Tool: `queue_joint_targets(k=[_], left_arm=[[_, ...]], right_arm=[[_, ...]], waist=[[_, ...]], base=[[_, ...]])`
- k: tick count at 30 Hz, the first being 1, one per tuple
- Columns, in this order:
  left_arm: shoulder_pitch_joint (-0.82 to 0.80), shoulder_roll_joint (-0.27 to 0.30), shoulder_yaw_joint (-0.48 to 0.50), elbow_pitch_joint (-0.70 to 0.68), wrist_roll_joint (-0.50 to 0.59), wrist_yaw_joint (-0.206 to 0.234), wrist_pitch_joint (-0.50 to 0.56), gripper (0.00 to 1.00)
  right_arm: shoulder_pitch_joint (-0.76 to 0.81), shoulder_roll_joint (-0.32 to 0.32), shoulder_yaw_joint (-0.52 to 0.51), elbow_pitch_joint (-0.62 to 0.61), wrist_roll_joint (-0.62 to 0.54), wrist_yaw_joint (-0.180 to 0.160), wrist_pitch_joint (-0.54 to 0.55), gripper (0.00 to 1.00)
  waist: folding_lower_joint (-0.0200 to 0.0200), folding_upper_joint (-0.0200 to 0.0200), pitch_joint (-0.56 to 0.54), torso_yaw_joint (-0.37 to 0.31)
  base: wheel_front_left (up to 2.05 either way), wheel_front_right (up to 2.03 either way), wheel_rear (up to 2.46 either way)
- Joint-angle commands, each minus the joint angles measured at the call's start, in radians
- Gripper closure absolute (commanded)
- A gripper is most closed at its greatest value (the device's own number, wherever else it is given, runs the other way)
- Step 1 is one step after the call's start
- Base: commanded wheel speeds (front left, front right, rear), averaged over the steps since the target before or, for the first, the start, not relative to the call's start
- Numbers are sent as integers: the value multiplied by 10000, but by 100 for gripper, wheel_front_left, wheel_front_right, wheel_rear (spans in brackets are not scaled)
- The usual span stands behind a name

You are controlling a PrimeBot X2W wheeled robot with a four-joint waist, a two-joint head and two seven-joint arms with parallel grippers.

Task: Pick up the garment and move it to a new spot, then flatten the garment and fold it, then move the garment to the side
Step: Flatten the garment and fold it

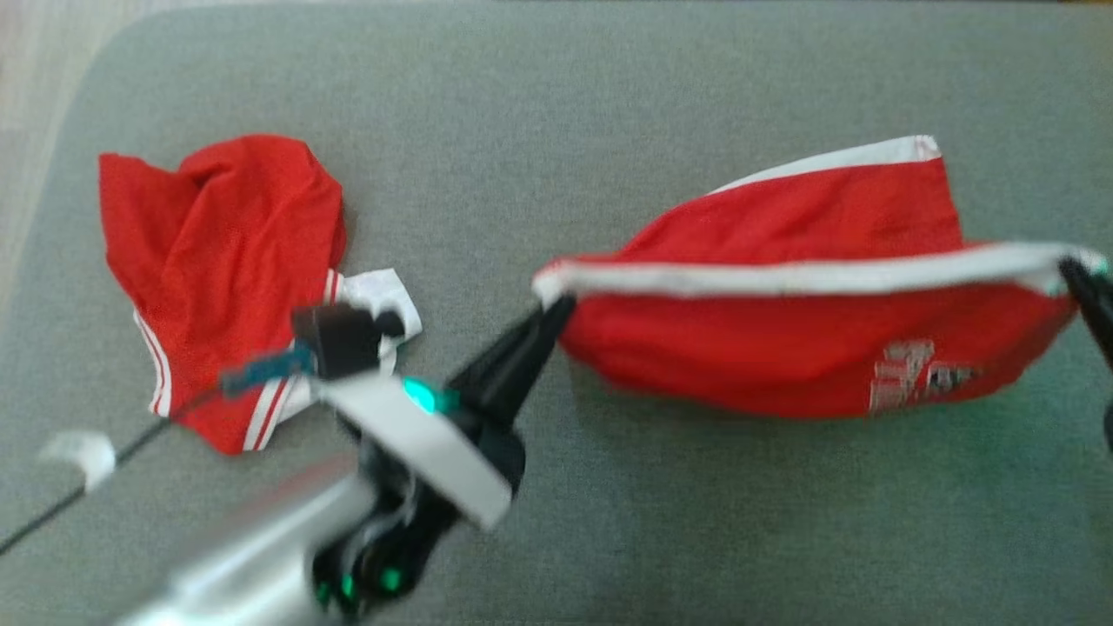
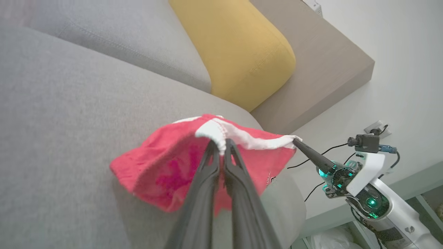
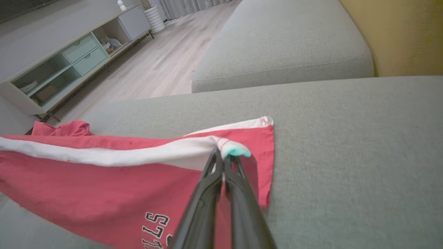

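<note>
**Red shorts strung between two pinches, and neither pinch has much cloth**

The worry here is the hold itself. Each gripper has only a small bite of the white waistband (image 1: 783, 276), right at its two ends, and the red garment (image 1: 783, 348) hangs slack beneath it over the right half of the grey sofa cushion (image 1: 609, 104). If the arms pull apart too hard, the band could slide out of one pinch. The garment would then swing down from the other corner and bunch up, with the flattening all to do again. If the arms drift together, the cloth sags and could land creased. There is also a hazard on the left: a second red garment (image 1: 226, 252) lies crumpled on the same cushion, near the left arm, and a low sweep that way could drag it along. The head view is blurred, so it is hard to tell whether the lower hem touches the cushion.

Now the tools. The left gripper (image 2: 219, 145) is clenched tight, fingers pressed together on the waistband's left end, with white fabric bunched at the tips. The right gripper (image 3: 221, 155) is clamped the same way on the right end, a corner of band poking past its tips. Neither touches anything else.
</note>
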Motion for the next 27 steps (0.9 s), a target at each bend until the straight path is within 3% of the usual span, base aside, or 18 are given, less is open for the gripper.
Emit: queue_joint_targets(k=[1,9,19,20,21,22,24,27], left_arm=[[-721,-20,552,11,-70,-151,51,100],[-2052,-1593,756,2455,-677,-831,552,100],[-3243,-2738,758,5313,-33,-1411,71,100],[-3303,-2785,718,5483,67,-1454,17,100],[-3370,-2812,663,5653,190,-1477,-27,92],[-3445,-2825,588,5823,350,-1491,-78,65],[-3526,-2884,516,6103,559,-1511,-224,0],[-3573,-2924,443,6367,921,-1456,-600,0]], right_arm=[[-795,-310,22,-113,-62,67,294,100],[-4136,49,1458,2277,227,67,1671,100],[-7195,3,3411,4849,-126,67,938,100],[-7301,55,3506,5101,-95,67,823,96],[-7399,131,3594,5359,-63,67,731,56],[-7485,196,3717,5523,-40,67,622,0],[-7607,264,3866,5805,-35,67,289,0],[-7552,303,3936,6129,26,67,-233,0]], waist=[[0,0,277,-5],[0,0,1007,67],[0,0,2130,350],[0,0,2160,337],[0,0,2195,318],[0,0,2214,303],[0,0,2226,260],[0,0,2196,197]], base=[[0,0,0],[0,0,0],[0,0,0],[0,0,0],[0,0,0],[0,0,0],[0,0,0],[0,0,0]])
